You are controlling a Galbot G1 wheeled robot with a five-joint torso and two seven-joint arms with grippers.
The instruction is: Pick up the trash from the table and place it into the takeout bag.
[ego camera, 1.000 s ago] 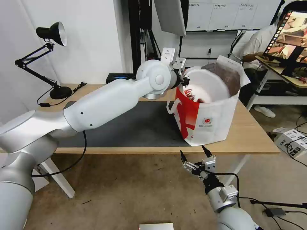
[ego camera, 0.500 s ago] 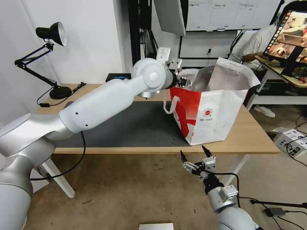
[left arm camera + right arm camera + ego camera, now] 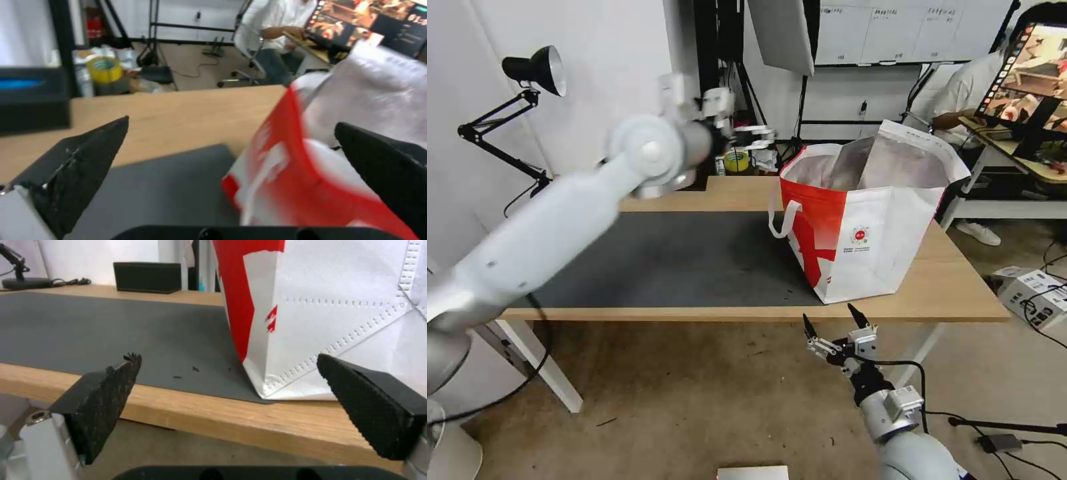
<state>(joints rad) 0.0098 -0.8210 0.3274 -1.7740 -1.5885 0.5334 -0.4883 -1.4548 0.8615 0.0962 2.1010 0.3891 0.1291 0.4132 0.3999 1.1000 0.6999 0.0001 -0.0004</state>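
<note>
Head view: my left tool [image 3: 752, 137] hangs over the far edge of the table [image 3: 954, 280], beside the bag [image 3: 867, 227] and apart from it, fingers spread with nothing between them. That bag stands upright on the table's right part, one corner on the grey mat [image 3: 694, 260], mouth open (foil lining showing). My right tool [image 3: 835, 321] waits below the table's near edge in front of the bag, fingers apart and empty. Dark crumbs [image 3: 184, 372] dot the mat near the bag's corner.

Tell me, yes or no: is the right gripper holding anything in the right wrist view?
No. The right gripper is open, with bare air between its fingers, below the table edge, facing the takeout bag.
</note>
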